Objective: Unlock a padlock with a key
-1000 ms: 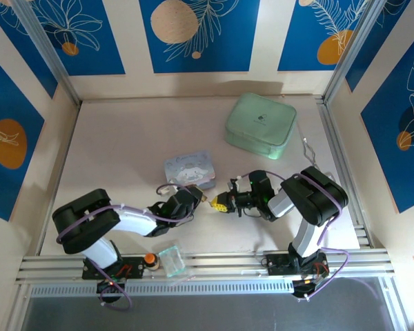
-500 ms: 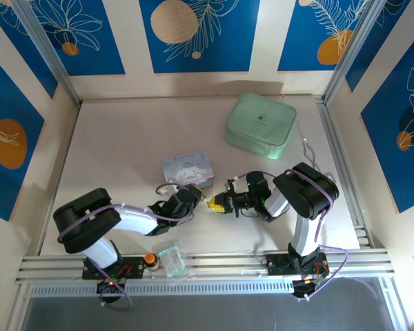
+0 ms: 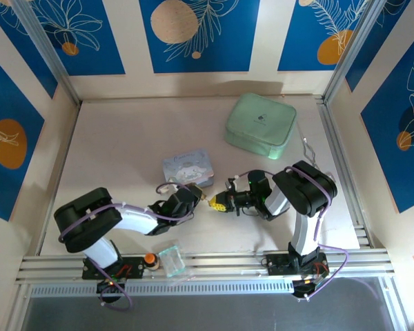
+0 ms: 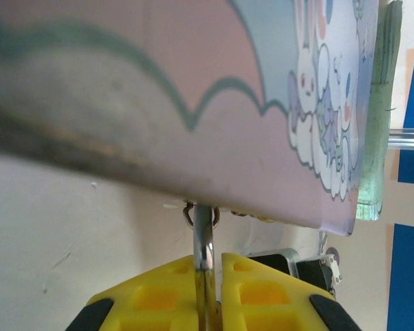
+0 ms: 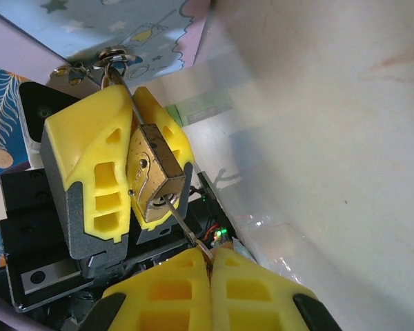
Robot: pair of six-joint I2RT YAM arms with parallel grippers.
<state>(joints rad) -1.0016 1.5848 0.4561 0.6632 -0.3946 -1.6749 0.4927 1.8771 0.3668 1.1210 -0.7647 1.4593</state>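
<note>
Top view: the table [image 3: 110,152] has the cartoon tin [image 3: 188,168] pretty much dead centre. The soft case [image 3: 260,126] is behind it toward the upper right, well apart. The tongs [image 3: 308,150] lie at the table's right edge, just lower right of the case.

Right below the tin, the left gripper [image 3: 196,199] points in from the left and the right gripper [image 3: 219,203] from the right, tips nearly meeting. The padlock [image 5: 155,176] sits between them.

In the right wrist view the key [image 5: 183,219] runs from the padlock down to the fingers at the bottom edge.

Bottom left, by the left arm's base, the small bottle [image 3: 150,259] sits just left of a little tub [image 3: 171,261].
</note>
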